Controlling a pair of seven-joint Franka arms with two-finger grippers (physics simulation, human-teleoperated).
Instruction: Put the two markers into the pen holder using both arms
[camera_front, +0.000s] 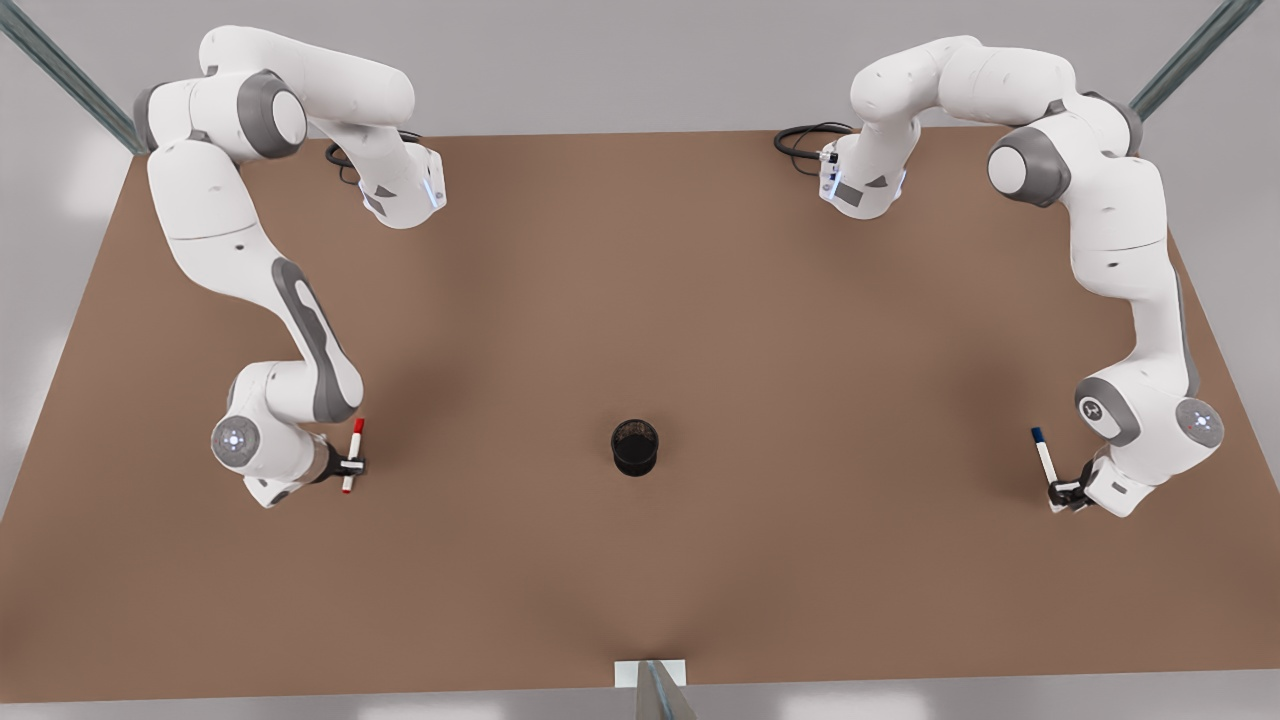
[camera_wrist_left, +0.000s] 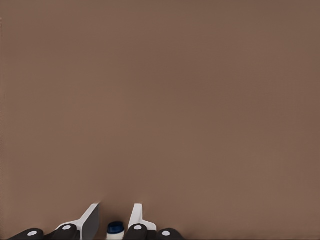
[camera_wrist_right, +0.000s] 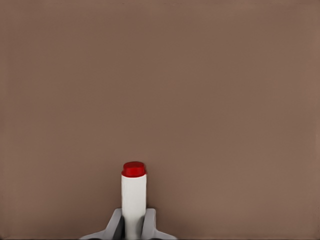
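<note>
Pen holder (camera_front: 635, 447): we find it mid-table (camera_front: 640, 300). Red marker (camera_front: 353, 455), at its 9 o'clock, clenched in the right gripper (camera_front: 352, 465). Blue marker (camera_front: 1043, 457), at 3 o'clock, between the open jaws of the left gripper (camera_front: 1064, 493).

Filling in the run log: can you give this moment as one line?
left claw: open around blue-capped marker | right claw: shut on red-capped marker | pen holder: mid-table, no marker in it

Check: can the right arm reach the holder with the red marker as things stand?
Probably yes. The right tool is shut on the red marker, and bare table lies between it and the holder. The left tool, with the blue marker, is on the far side.
</note>
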